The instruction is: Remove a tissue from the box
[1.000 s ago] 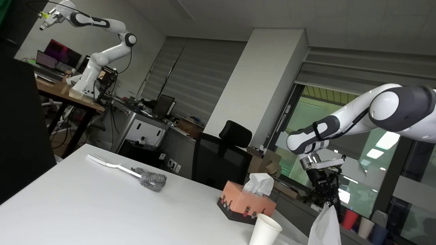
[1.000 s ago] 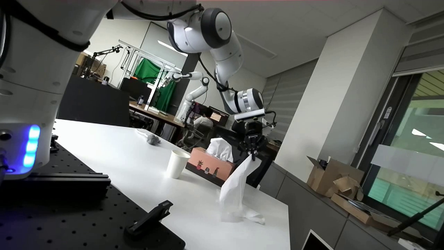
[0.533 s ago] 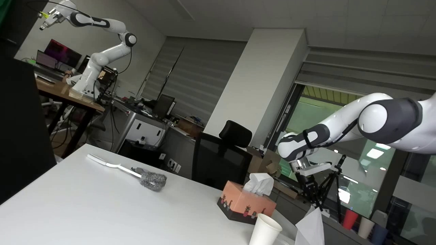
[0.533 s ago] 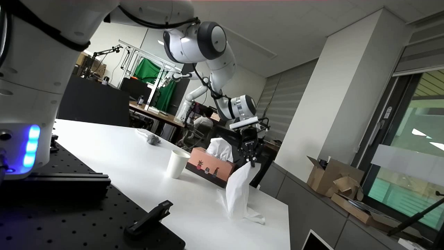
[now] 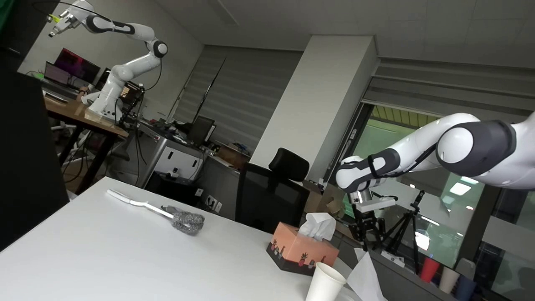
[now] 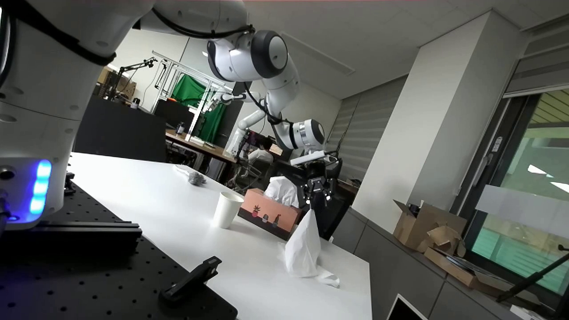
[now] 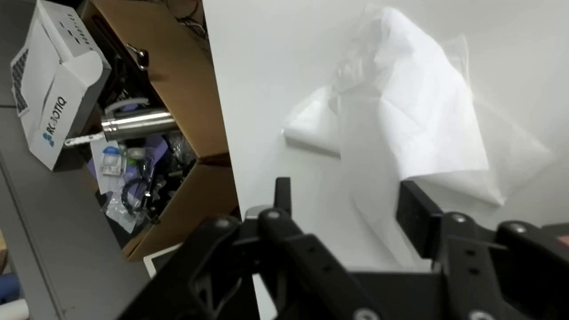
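Observation:
The white tissue (image 6: 303, 249) stands loosely crumpled on the table, its peak rising to one fingertip of my gripper (image 6: 318, 200). In the wrist view my gripper (image 7: 342, 204) is open, with a wide gap between its fingers. The tissue (image 7: 431, 115) lies ahead, and its near edge meets the tip of the right-hand finger (image 7: 420, 218); whether it clings there I cannot tell. The orange-pink box (image 5: 303, 251) with dark lower sides sits on the table beside the gripper, a tuft of white tissue poking out of its top. Part of the loose tissue (image 5: 365, 276) is cut off by the frame.
A white paper cup (image 6: 227, 209) stands in front of the box. Farther off lies a grey-headed brush (image 5: 188, 221) with a white handle. Translucent white material (image 7: 311, 120) lies beside the tissue. Past the table edge is an open cardboard box (image 7: 178, 89) of parts.
My gripper has come down and shifted toward the box, and its fingers have spread apart from a closed grip. The tissue has sunk lower onto the table.

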{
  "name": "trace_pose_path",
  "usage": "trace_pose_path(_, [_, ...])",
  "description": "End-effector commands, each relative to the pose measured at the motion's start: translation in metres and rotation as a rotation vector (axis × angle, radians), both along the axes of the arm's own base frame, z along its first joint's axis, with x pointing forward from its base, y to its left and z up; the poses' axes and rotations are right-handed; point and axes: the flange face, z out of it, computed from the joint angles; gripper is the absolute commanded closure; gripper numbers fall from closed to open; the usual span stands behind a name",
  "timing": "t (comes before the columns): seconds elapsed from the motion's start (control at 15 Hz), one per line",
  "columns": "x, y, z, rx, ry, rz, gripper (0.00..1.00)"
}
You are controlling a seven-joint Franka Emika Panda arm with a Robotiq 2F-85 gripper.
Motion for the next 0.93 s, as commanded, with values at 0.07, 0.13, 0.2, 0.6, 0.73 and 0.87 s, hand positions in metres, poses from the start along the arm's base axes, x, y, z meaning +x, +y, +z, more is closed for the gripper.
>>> trace_pose_path(0.07, [0.023,0.012,0.027,0.001,-0.244,-0.056,0.01])
trace_pose_path(0.13, [0.026,0.015,0.032,0.011,-0.285,-0.069,0.00])
trace_pose_path(0.2, [0.029,0.019,0.042,0.029,-0.325,-0.083,0.00])
trace_pose_path(0.6, [0.041,0.031,0.072,0.077,-0.424,-0.064,0.00])
trace_pose_path(0.73, [0.040,0.032,0.068,0.077,-0.418,-0.062,0.00])
trace_pose_path(0.87, [0.040,0.031,0.059,0.077,-0.408,-0.062,0.00])
